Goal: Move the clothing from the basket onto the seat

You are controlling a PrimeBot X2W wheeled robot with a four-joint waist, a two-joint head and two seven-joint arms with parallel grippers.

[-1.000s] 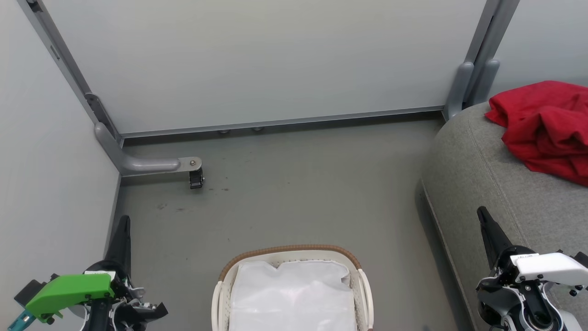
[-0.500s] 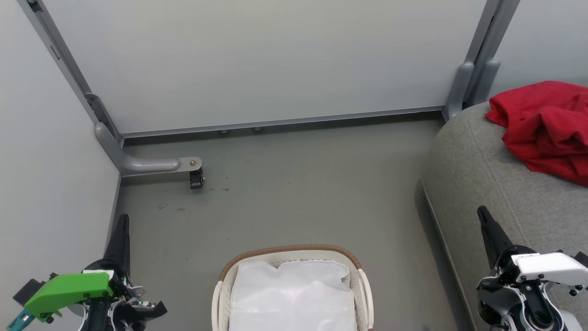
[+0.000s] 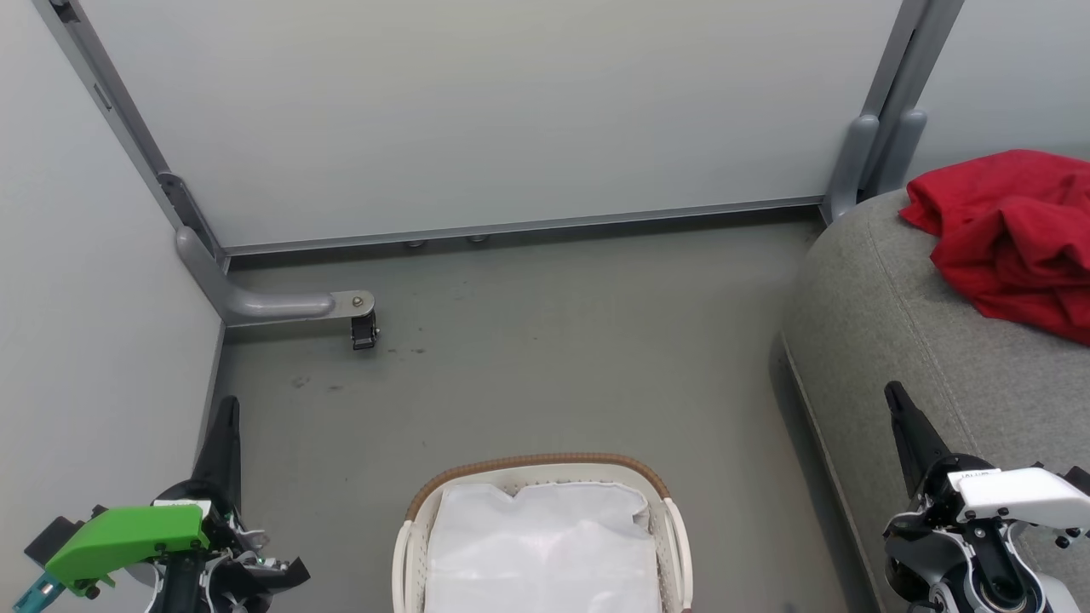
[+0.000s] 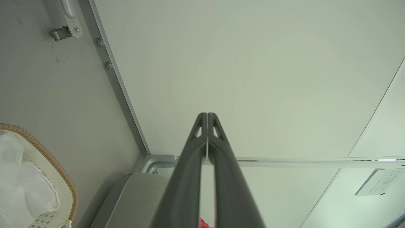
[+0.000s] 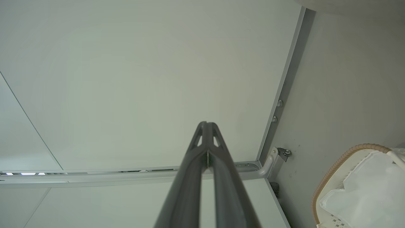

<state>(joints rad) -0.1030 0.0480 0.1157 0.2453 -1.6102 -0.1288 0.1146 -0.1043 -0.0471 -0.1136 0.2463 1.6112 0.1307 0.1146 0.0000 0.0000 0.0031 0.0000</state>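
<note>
From the head, the basket [image 3: 536, 464] stands on the grey floor [image 3: 553, 340], midway between the two arms and well back from the far wall [image 3: 511, 111]. Inside it lies a white liner [image 3: 545, 545]; no red cloth shows in the part of it that can be seen. The red clothing [image 3: 1013, 238] lies in a crumpled heap on top of the sofa [image 3: 894, 323], towards its far end and just behind the rounded corner. The sofa's side stands near the basket without touching it. A small black caster [image 3: 364, 330] sits by the floor's far left corner. The left claw [image 3: 226, 409] points up beside the left wall, and the right claw [image 3: 896, 398] points up over the sofa's near edge. Each shows as a single dark spike.

From the left wrist, the left claw [image 4: 207, 117] is closed to a hairline, its tips touching and nothing between them. Behind it is the pale wall [image 4: 253, 79]. The basket's brown rim [image 4: 47, 155] and liner [image 4: 22, 186] curve in at one side, the sofa's corner [image 4: 139, 196] lies under the fingers, and a sliver of red clothing [image 4: 202, 224] peeks out between them at the bottom edge.

From the right wrist, the right claw [image 5: 207, 125] is pressed together in the same way, with nothing in its grip. The basket's rim [image 5: 335, 167] and liner [image 5: 370, 193] lie on the floor [image 5: 341, 95] to one side, and the caster [image 5: 283, 152] sits at the foot of the wall [image 5: 142, 79].
</note>
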